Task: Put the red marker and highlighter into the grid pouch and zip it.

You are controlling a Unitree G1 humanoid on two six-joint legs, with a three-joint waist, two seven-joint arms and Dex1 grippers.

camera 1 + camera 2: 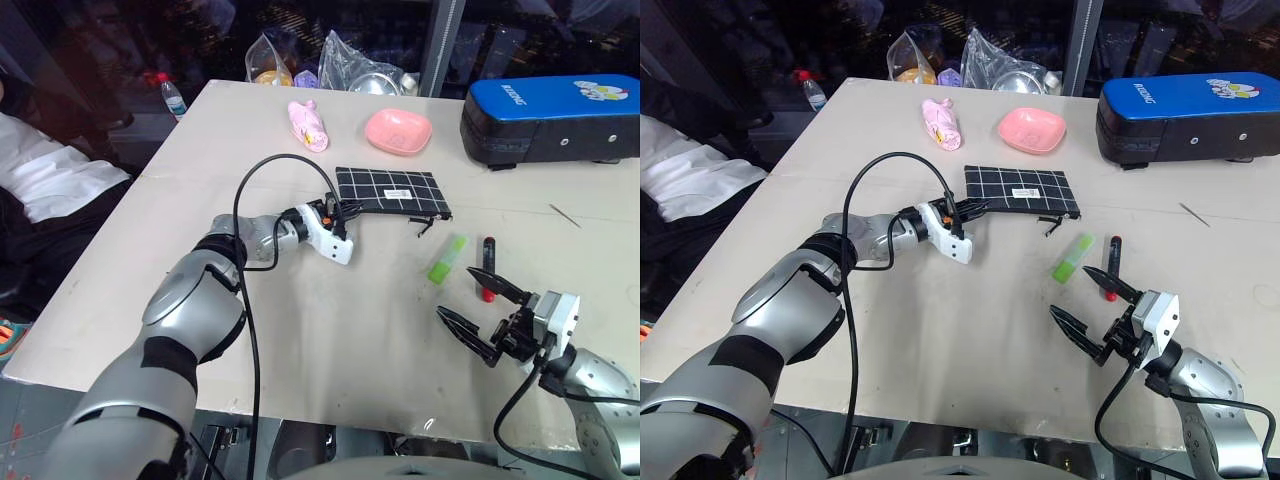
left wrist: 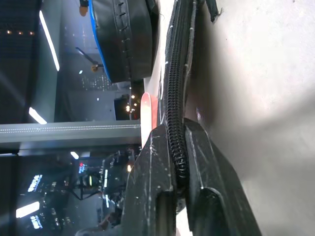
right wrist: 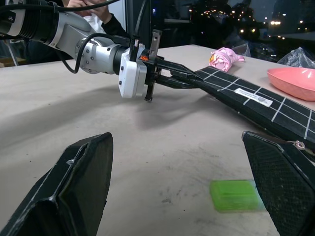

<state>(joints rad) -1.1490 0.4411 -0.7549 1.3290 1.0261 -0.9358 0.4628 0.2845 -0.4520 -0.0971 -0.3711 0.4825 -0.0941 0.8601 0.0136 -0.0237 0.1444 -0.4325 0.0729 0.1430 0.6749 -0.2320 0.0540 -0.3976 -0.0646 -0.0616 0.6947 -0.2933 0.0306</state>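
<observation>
The grid pouch [image 1: 392, 190] lies flat at mid-table, black with white lines and a small white label; its zipper pull [image 1: 425, 227] hangs off the near right corner. My left gripper [image 1: 345, 210] is shut on the pouch's near left corner, and the left wrist view shows the zipper edge [image 2: 179, 98] pinched between the fingers [image 2: 152, 172]. The green highlighter [image 1: 447, 258] and the red marker [image 1: 487, 268] lie side by side on the table in front of the pouch. My right gripper [image 1: 456, 292] stands open just nearer than them, holding nothing.
A big blue-and-black case [image 1: 550, 115] sits at the back right, with a pink bowl [image 1: 398, 130] and a pink bundle [image 1: 308, 125] behind the pouch. Plastic bags [image 1: 350, 70] and a bottle [image 1: 172, 95] stand by the far edge. A person in white [image 1: 50, 175] sits at the left.
</observation>
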